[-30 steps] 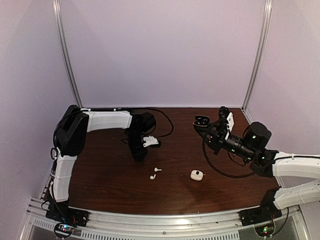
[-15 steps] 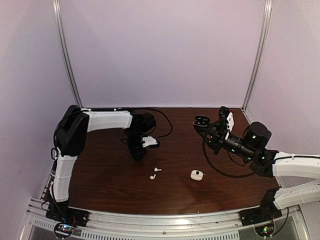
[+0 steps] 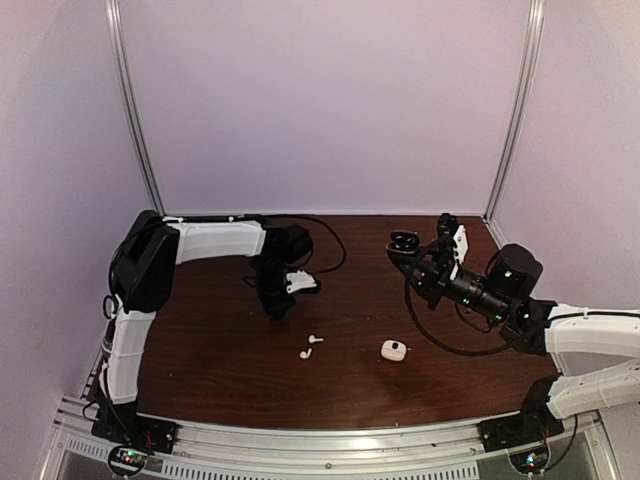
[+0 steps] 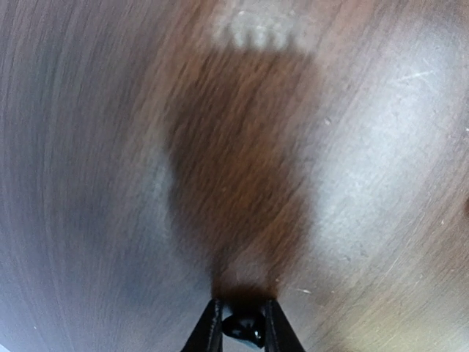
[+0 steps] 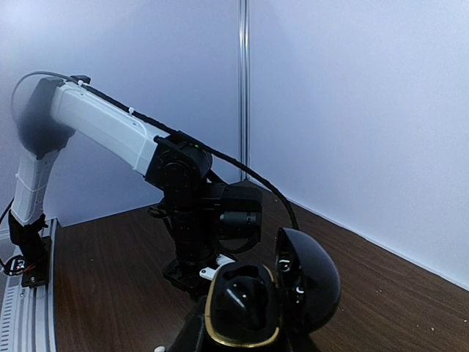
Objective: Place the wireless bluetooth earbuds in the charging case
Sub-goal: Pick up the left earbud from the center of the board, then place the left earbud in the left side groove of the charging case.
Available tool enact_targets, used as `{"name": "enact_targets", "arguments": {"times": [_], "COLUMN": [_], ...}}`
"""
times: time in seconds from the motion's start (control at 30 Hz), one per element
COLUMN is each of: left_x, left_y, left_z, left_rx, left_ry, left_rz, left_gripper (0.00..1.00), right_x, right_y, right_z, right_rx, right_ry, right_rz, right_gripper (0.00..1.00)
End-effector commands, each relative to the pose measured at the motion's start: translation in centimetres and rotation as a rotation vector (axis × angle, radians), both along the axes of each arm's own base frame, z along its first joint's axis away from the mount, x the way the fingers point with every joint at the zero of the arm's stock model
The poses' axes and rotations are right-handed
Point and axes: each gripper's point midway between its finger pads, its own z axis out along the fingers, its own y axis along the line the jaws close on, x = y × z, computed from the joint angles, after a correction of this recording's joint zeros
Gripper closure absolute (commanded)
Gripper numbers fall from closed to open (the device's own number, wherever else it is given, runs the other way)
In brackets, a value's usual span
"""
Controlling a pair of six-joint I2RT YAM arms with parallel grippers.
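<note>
Left end effector (image 4: 243, 314): narrow, pinching a black earbud (image 4: 245, 331) over the bench (image 3: 210, 370). Right end effector (image 3: 416, 256): clamped on the open black case (image 5: 249, 308), aloft over the right half of the bench. White earbuds (image 3: 305, 353) and white case (image 3: 393, 350): mid-bench, apart, open room around.

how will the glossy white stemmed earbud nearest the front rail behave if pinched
The glossy white stemmed earbud looks tiny beside the left gripper, so it is probably light. Its smooth rounded shell likely slips from a pinch, and on the brown wooden table it may spin when nudged.
</note>
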Motion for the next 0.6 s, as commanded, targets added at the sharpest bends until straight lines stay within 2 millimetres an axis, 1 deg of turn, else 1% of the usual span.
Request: {"name": "enact_targets", "arguments": {"times": [0.0, 0.17, 0.23, 0.3, 0.4, 0.43, 0.5, 0.53, 0.57], "left_x": [0.1, 0.5, 0.7, 1.0, 1.7, 2.1, 2.3, 2.1, 1.7], "left_y": [-1.8, -2.8, -3.5, -4.4, -5.4, -5.9, -6.3, -6.5, -6.7], "left_z": [1.0, 3.1, 4.6, 6.8, 11.0, 13.7, 17.5, 19.7, 21.4], "left_rx": [-0.104, -0.181, -0.239, -0.316, -0.446, -0.515, -0.615, -0.681, -0.742], "left_ry": [-0.01, -0.052, -0.083, -0.122, -0.224, -0.295, -0.4, -0.449, -0.483], "left_rz": [-0.002, -0.012, -0.023, -0.031, -0.045, -0.056, -0.073, -0.086, -0.101], "left_gripper": [0.84, 0.87, 0.87, 0.88, 0.88, 0.88, 0.88, 0.89, 0.89], "right_x": [0.1, 0.1, 0.1, -0.1, -0.6, -0.8, -1.4, -1.7, -2.0], "right_y": [-0.5, -0.7, -0.7, -0.7, -0.7, -0.6, -0.4, -0.3, -0.1], "right_z": [0.4, 0.6, 0.5, 0.7, 1.0, 1.1, 1.4, 1.6, 1.7], "right_rx": [0.01, 0.018, 0.023, 0.031, 0.05, 0.055, 0.06, 0.067, 0.073], "right_ry": [-0.015, -0.018, -0.018, -0.026, -0.046, -0.053, -0.073, -0.083, -0.093], "right_rz": [-0.021, -0.025, -0.024, -0.016, 0.007, 0.016, 0.049, 0.066, 0.086], "right_gripper": [1.0, 1.0, 1.0, 1.0, 1.0, 1.0, 1.0, 1.0, 1.0]}}
